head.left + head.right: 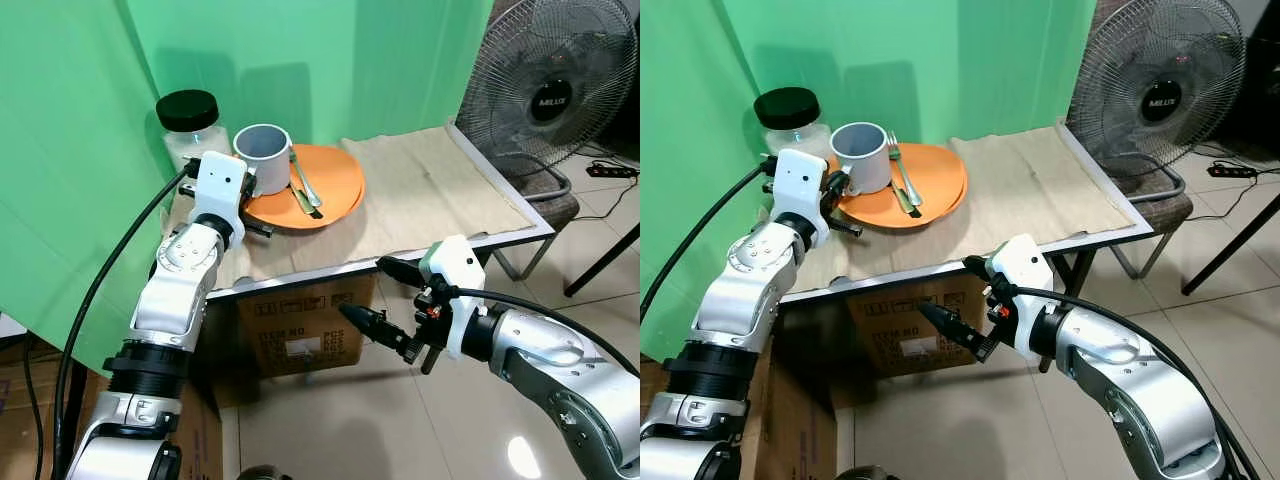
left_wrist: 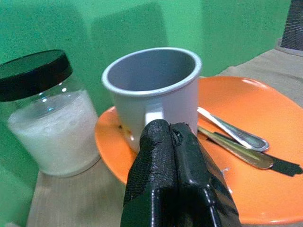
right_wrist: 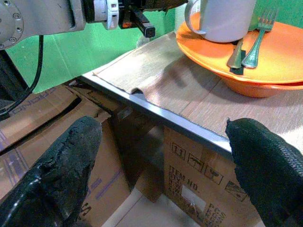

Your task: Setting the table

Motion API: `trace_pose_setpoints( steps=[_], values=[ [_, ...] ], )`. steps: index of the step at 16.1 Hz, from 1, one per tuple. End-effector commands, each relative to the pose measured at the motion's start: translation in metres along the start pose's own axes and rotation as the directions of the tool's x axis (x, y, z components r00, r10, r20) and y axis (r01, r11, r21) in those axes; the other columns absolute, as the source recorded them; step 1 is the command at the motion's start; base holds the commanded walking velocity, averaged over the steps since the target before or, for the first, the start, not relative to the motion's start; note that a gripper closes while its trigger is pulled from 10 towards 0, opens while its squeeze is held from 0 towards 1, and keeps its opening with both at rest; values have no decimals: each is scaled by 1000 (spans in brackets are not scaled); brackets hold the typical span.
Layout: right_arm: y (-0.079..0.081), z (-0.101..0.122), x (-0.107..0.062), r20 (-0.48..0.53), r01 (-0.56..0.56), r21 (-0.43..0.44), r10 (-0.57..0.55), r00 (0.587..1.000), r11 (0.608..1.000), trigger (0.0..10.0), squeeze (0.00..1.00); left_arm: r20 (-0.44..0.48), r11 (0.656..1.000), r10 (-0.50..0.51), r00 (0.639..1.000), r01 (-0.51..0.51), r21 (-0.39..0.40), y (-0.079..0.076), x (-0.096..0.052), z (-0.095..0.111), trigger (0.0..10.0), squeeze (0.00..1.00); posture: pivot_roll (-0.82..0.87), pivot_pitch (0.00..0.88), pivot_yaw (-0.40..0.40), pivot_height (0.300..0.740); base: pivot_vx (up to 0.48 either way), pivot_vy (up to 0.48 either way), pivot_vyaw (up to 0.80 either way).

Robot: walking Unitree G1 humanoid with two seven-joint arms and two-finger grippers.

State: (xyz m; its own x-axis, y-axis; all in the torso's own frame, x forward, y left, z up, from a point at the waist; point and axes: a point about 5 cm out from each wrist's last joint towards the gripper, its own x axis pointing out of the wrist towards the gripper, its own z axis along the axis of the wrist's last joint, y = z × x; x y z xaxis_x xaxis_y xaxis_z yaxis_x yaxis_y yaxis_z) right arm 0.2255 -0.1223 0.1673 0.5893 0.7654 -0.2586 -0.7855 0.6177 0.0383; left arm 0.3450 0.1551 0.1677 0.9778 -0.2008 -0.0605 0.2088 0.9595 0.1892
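Orange plate (image 1: 335, 185) at the surface's (image 1: 440, 190) far left holds the mug (image 1: 264, 158), fork (image 1: 305, 182) and spoon (image 2: 234, 152) stacked; nothing is laid out. Our left hand (image 2: 174, 184), fingers pressed together, sits at the mug's handle. Our right hand (image 1: 390, 300) hangs spread, empty, in front of the near edge.

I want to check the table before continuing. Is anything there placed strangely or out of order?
Yes. The grey mug stands on the orange plate near its rim, and the fork and a second utensil lie on the same plate, stacked rather than laid out. The plate and the jar crowd one corner of the table.
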Motion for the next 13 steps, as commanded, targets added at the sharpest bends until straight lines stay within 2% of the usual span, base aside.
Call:
trace_pose_setpoints(
  steps=[1, 2, 4, 5, 6, 13],
  values=[
    [3, 3, 0, 7, -11, -6, 11, 1000, 1000, 10000, 0, 0, 1000, 21, 1000, -21, -3, 5, -2, 1, 0, 0, 71, 0, 27, 740, 0, 0, 0],
    [3, 3, 0, 7, -9, -5, 9, 1000, 1000, 10000, 0, 4, 1000, 20, 1000, -20, -6, 5, -3, 1, 0, 0, 72, 0, 28, 740, 0, 0, 0],
    [5, 2, -1, 8, -8, 1, 8, 1000, 1000, 10000, 0, 82, 998, 41, 996, -36, -52, 8, -6, 12, 0, 0, 74, 0, 30, 740, 0, 0, 0],
    [6, 2, 0, 7, -8, 3, 8, 1000, 1000, 10000, 0, 82, 998, 33, 996, -28, -57, 9, -7, 12, 10000, 396, 74, 0, 31, 740, 0, 0, 0],
    [7, 1, 0, 7, -9, 6, 9, 1000, 1000, 10000, 0, 78, 998, 14, 997, -9, -63, 11, -8, 10, 10000, 1000, 72, 0, 32, 740, 0, 0, 0],
    [9, 1, 1, 5, -32, -13, 32, 999, 999, 10000, 0, 20, 990, -124, 992, 125, -68, 17, -18, -6, 10000, 1000, 82, 0, 19, 740, 0, 0, 0]
  ],
)
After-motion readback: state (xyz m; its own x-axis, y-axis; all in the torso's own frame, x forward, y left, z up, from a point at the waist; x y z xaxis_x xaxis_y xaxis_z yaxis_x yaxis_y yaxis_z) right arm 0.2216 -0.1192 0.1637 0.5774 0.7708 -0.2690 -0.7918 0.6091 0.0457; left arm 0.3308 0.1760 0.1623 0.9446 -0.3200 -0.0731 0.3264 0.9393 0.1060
